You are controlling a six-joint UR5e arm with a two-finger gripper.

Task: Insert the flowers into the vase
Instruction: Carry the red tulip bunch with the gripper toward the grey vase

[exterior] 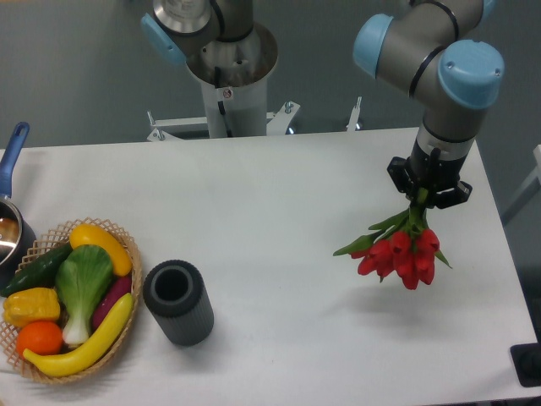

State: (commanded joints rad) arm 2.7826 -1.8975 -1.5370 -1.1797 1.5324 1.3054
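At the far left edge of the white bench [279, 194] a small saucepan [10, 230] with a blue handle pokes into view. Just in front of it, at the near left corner, sits a woven wicker basket [128, 254] full of produce: a dark green cucumber [34, 268], a yellow pepper [30, 306], an orange [40, 337], a green leafy vegetable [82, 286] with a white stalk, a purple aubergine [112, 299] half hidden, and two long yellow pieces, one at the back [101, 247] and a banana [84, 347] curving along the front.

Touching or just beside the basket's right side stands the vase [178, 303], a short dark grey ribbed cylinder with a thick rim, upright with its mouth open to the camera.

The middle of the bench is bare white. Behind its far edge stands the arm's grey base column [228, 76].

Well apart from the vase, toward the right edge, the arm [439, 63] reaches down with its hand [428, 196] pointing at the bench. The hand is closed narrow around the green stems of the flowers [401, 254], a bunch of red tulips. The bunch hangs directly below the hand, heads down and tipped slightly toward the left, with long green leaves sticking out to the left. Its shadow on the bench shows the blooms are lifted clear of the surface.

At the near right corner a small black object [529, 365] is cut off by the frame.
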